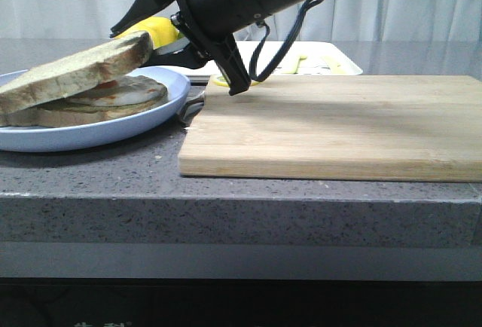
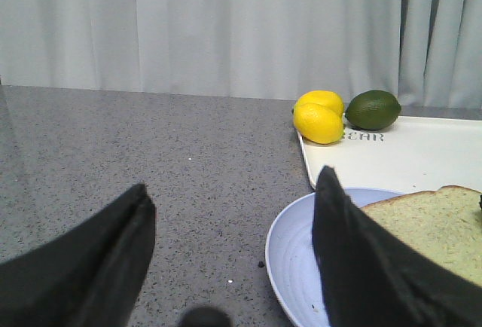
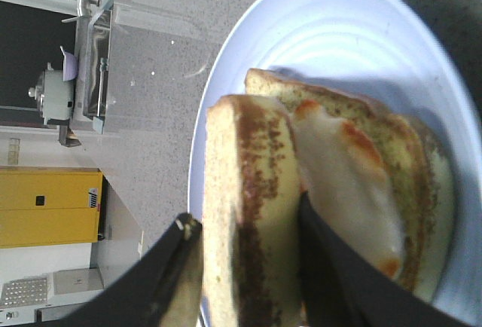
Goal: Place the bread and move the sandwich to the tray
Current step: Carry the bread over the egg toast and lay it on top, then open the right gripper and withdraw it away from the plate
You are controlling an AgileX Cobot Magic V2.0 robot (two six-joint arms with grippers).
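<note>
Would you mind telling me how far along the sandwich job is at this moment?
Done: the bottom bread and egg are in place. In hand: the right gripper props up the bread tilted over the egg slice on the blue plate. Left: set the bread down, then move the sandwich to the tray. The left gripper is open and holds nothing.

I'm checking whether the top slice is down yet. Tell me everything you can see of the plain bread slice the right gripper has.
The bread is a thick square slice with brown crust and pale, speckled tan-green crumb, no topping. It is tilted, not flat: its far end is raised and resting between the right gripper's opening fingers, one finger above and one beneath. Its near end slopes down over the fried egg slice on the pale-blue plate. Whether that low end already touches the egg is unclear.
</note>
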